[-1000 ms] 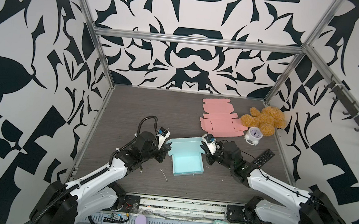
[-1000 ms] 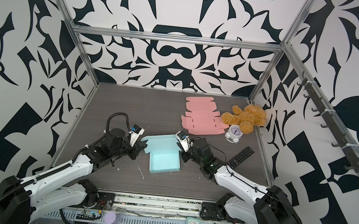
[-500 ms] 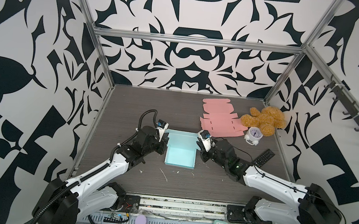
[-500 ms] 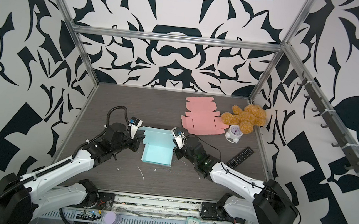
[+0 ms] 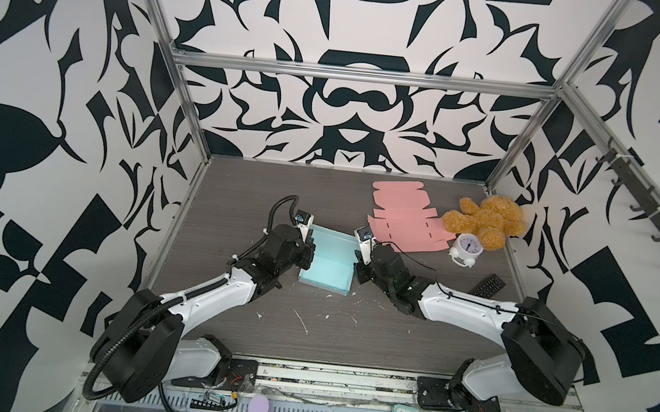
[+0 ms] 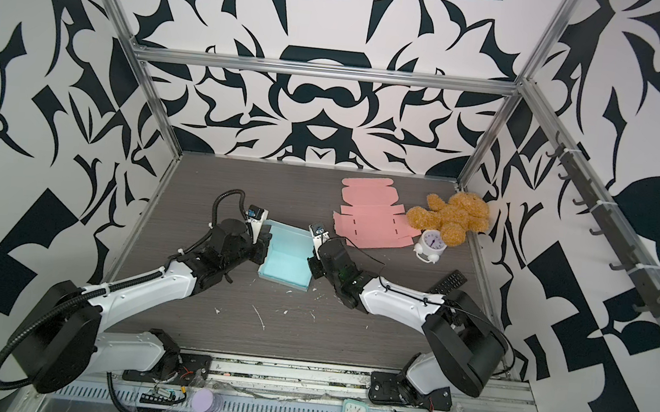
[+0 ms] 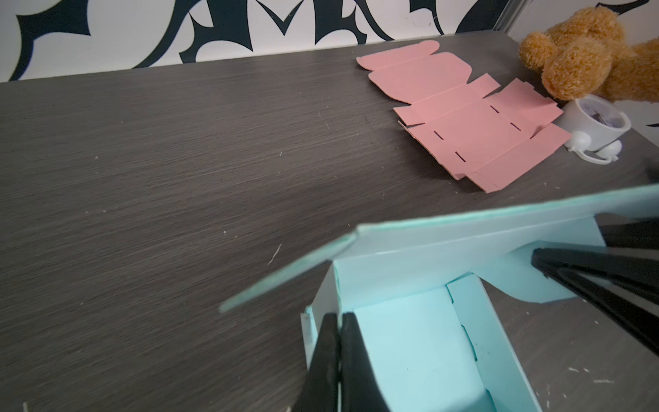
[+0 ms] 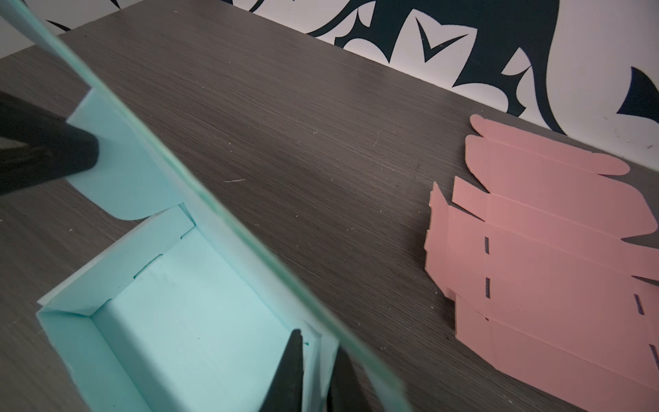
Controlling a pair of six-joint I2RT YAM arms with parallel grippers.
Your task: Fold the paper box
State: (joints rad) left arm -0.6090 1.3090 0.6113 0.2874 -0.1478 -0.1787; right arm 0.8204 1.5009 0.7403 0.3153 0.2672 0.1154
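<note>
Paper box: pale teal. Flat carton blank: pink. Teddy bear: golden brown. Alarm clock: white, lilac face. Table: dark grey woodgrain. Walls: black-and-white abstract pattern.

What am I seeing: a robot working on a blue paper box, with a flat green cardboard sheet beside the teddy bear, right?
Not quite. The flat cardboard sheet beside the teddy bear is pink, not green; both top views show it. The rest holds: the robot is working on a blue paper box.
</note>
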